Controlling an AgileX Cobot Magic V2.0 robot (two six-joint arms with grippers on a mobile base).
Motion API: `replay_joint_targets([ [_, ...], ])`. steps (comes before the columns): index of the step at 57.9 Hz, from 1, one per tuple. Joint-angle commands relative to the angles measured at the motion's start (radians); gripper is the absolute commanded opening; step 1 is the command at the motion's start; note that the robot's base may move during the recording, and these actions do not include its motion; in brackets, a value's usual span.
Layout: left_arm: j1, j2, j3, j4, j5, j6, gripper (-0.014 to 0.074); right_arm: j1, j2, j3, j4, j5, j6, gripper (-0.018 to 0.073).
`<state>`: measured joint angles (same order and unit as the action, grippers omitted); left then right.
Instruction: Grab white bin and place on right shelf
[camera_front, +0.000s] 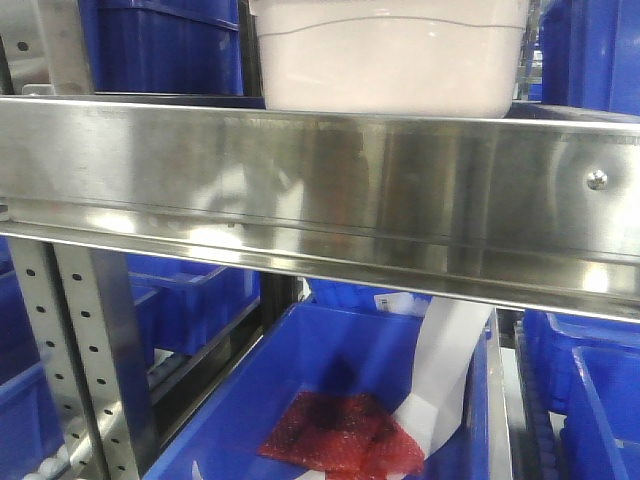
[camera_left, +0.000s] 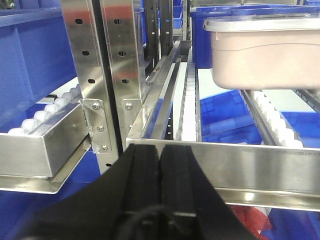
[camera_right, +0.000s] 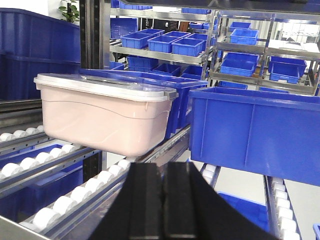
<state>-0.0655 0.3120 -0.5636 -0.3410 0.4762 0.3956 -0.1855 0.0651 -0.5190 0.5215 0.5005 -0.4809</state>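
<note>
The rack fills the front view, its wide shiny rail running from 9 to 3 o'clock with a bolt at 3 o'clock and a perforated upright at 8 o'clock. Its shelves are rows of white rollers, seemingly so that loads slide along them. Blue bins stand all around: one just beside the tub in the right wrist view, more on distant shelves toward 12 and 1 o'clock, and one on the level below holding a red bubble-wrap piece and a white paper strip.

The bin sits on the roller shelf just behind the rail, at 12 o'clock in the front view, at 1 o'clock from the left wrist and 9 o'clock from the right wrist. By its position it looks not yet moved, though whether this is the right-hand bay I cannot tell. It is an off-white, faintly pink tub with rounded corners, a curved ridge along its side and a flat pale lid that overhangs the rim.

The left gripper, at 6 o'clock in its view, has its black fingers pressed together with nothing between them, near the rail and apart from the tub. The right gripper is likewise closed and empty, low at 6 o'clock, well clear of the bin. Neither arm touches it, which suggests the grasp has not yet begun.
</note>
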Motion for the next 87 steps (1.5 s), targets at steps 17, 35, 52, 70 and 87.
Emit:
replay_joint_targets([
  [17,-0.003,-0.087,0.116,0.119,-0.180,-0.191,-0.0117,0.000,0.013,-0.022,0.021,-0.085,0.000,0.0069],
  [35,-0.003,-0.337,0.528,0.135,-0.461,-0.223,-0.0117,0.000,0.013,-0.022,0.021,-0.085,0.000,0.0069],
  [52,-0.003,-0.334,0.602,0.181,-0.498,-0.223,-0.0117,0.000,0.013,-0.022,0.021,-0.085,0.000,0.0069],
  [70,-0.003,-0.334,0.602,0.216,-0.548,-0.314,-0.0117,0.000,0.013,-0.022,0.021,-0.085,0.000,0.0069],
  [87,-0.003,-0.334,0.602,0.240,-0.548,-0.346,-0.0117,0.000,0.013,-0.022,0.021,-0.085,0.000,0.0069],
])
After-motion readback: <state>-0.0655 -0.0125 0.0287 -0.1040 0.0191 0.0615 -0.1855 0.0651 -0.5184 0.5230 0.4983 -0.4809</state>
